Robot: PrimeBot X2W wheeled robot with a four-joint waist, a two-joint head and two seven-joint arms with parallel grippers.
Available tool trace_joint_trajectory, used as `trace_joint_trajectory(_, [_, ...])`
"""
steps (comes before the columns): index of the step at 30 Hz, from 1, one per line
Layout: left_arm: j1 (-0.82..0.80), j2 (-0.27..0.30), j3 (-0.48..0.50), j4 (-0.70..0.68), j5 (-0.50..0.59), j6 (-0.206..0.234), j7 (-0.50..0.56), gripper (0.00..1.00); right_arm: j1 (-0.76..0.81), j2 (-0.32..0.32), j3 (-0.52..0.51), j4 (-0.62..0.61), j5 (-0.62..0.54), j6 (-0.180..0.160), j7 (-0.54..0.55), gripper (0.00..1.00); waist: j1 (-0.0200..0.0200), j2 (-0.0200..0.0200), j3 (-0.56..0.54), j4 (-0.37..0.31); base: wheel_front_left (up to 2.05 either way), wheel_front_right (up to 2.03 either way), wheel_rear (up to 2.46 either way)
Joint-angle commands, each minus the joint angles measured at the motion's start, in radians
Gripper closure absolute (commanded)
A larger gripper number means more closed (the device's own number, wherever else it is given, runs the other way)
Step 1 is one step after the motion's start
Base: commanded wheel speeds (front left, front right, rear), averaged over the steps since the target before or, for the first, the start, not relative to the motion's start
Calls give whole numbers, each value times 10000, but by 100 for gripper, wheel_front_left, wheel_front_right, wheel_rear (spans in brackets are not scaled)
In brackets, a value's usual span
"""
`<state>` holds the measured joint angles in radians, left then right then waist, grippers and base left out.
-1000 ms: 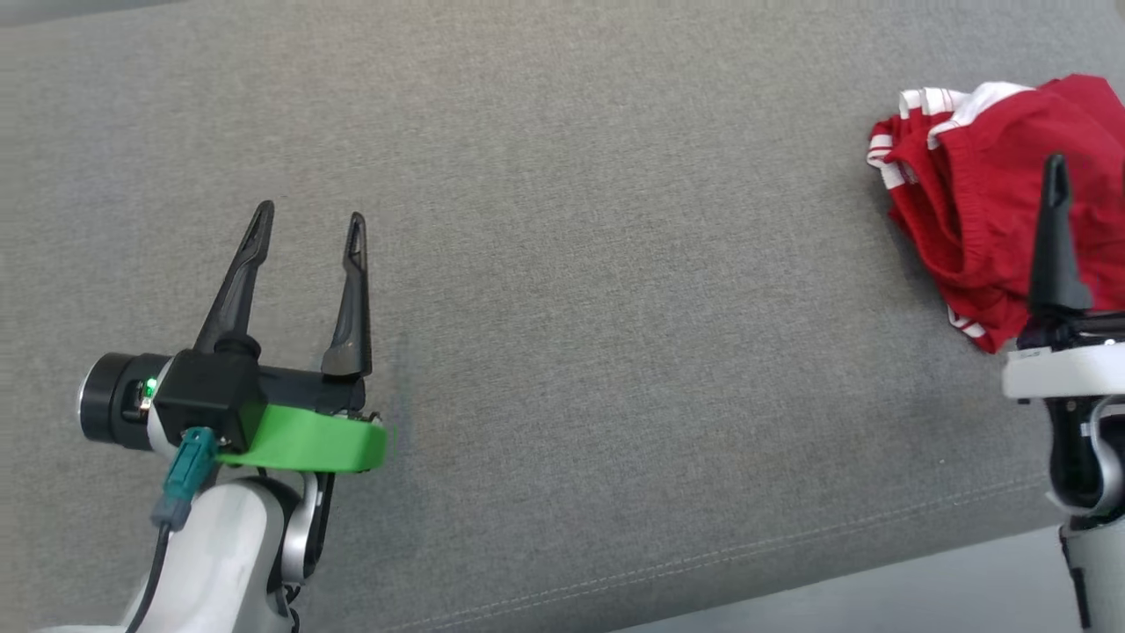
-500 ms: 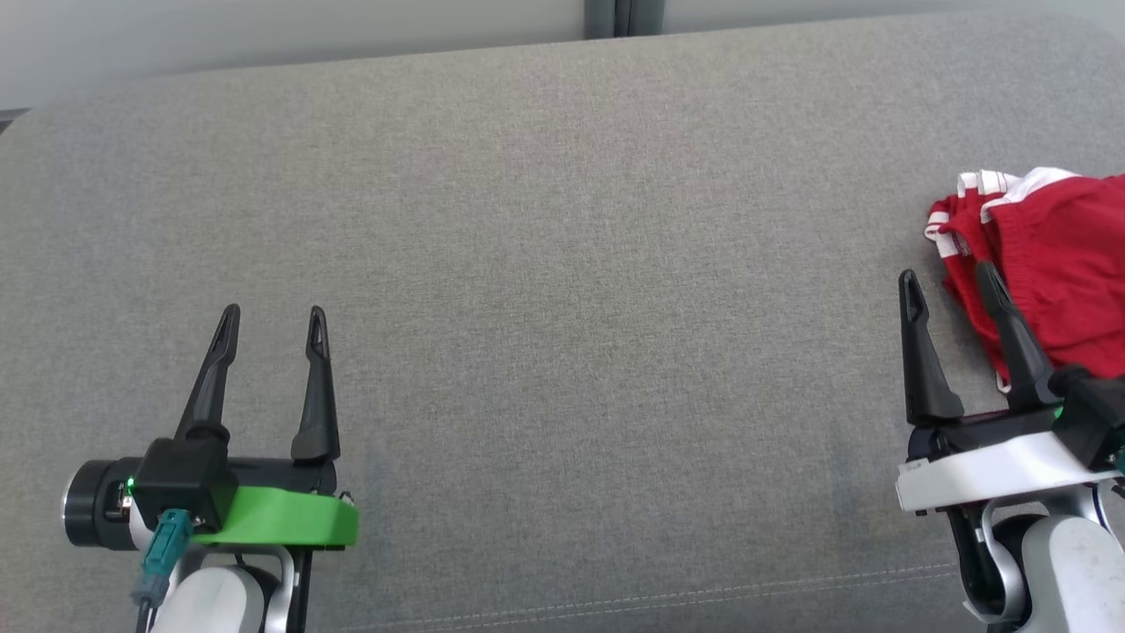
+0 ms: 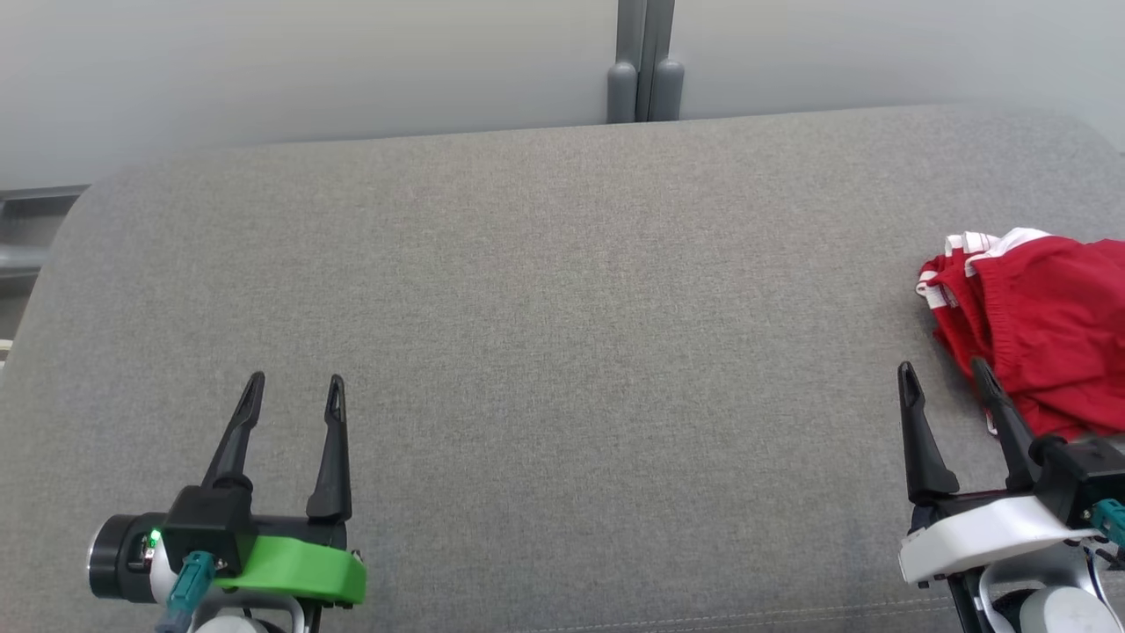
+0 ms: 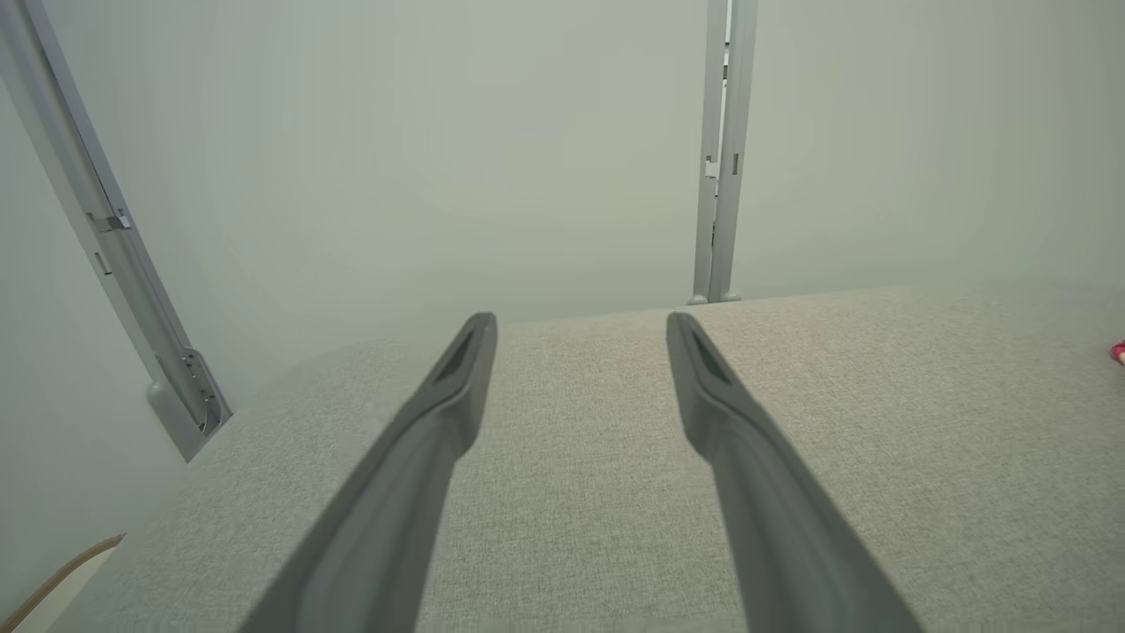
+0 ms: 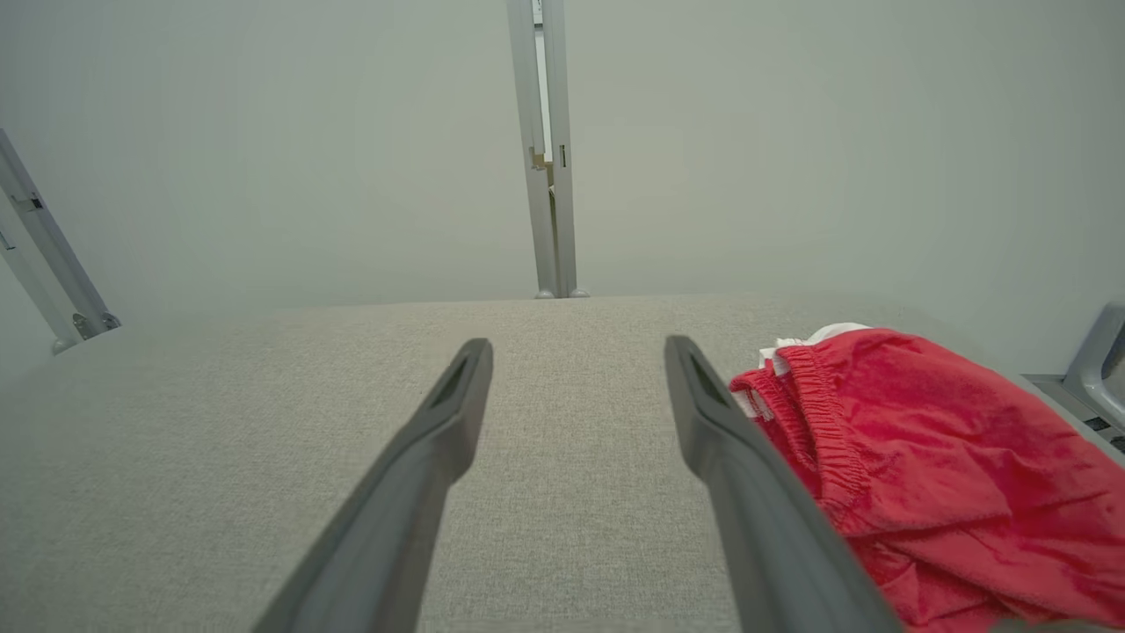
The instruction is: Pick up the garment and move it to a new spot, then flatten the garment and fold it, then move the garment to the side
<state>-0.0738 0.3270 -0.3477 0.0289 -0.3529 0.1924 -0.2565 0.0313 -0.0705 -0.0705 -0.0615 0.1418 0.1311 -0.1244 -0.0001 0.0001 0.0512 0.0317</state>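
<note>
Both gape empty: left gripper (image 3: 295,381), and right gripper (image 3: 942,367) seemingly just beside garment (image 3: 1046,334).

Garment (image 3: 1037,325): one.
Grey cushion (image 3: 562,290): one.
Grippers: two, left gripper (image 3: 295,381) and right gripper (image 3: 942,367).
Fingers (image 3: 235,440): four, two per gripper.
Wall uprights: two certain, centre upright (image 3: 642,61) and slanted upright (image 4: 105,237). A grey fitting (image 5: 1103,360), cut off at the right wrist view's edge, may be a third.

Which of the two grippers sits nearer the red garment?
The right gripper, white-mounted: one finger lies alongside the red garment. The left gripper, green-mounted, is far across the grey cushion.
</note>
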Motion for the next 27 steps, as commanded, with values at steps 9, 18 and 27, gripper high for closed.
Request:
trace_joint_trajectory(9, [313,-20,-28,358,-205,-59,-39,0,517,80,-36,61,-135,-10,159,0,1,-1,-536,-82,0,0,0])
trace_joint_trajectory(18, [179,-44,14,668,-221,-160,-74,0,658,117,-135,-71,-298,-10,188,0,1,-1,-619,-57,0,0,0])
trace_joint_trajectory(27, [102,-79,35,834,-259,-176,-90,0,680,144,-138,-96,-280,-10,177,0,1,-1,-607,-17,0,0,0])
